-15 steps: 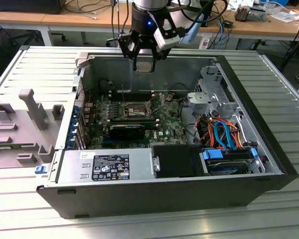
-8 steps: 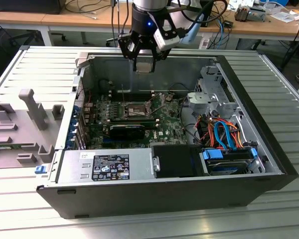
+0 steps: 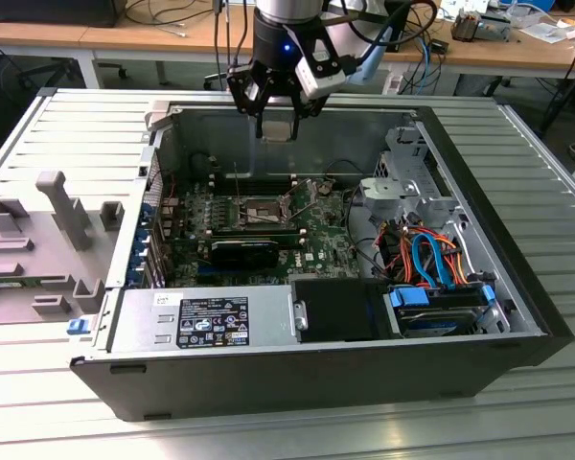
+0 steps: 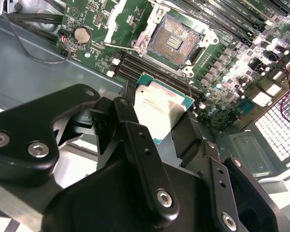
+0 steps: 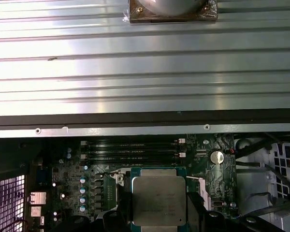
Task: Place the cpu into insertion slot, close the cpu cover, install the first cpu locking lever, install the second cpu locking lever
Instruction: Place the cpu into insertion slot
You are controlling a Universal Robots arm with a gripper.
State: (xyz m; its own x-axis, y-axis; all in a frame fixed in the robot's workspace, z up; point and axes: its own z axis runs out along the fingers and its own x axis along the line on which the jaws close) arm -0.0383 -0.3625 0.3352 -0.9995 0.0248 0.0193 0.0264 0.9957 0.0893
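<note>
Silver-grey square cpu (image 4: 160, 107), green-edged, matte, clamped in black gripper (image 4: 157, 126); hangs above green board (image 4: 100, 20), near slot (image 4: 176, 41) with dark pinned centre, bright metal rim.

The small, flat, square cpu (image 4: 157, 108), silver-grey metal on top with a green edge, is clamped between the fingers of the black claw (image 4: 157, 123). It is gripped at two opposite sides, with its metal top turned up toward the wrist. The insertion slot (image 4: 176, 41), a small square socket with a dark centre and silver metal rim, is seen uncovered below the claw, well apart from the cpu. The cpu cover (image 4: 145, 35), a thin silver metal frame plate, is swung open and tilted up at the slot's edge. A thin silver wire locking lever (image 4: 189, 83) is seen unlatched on the slot's side nearer the claw.
</note>
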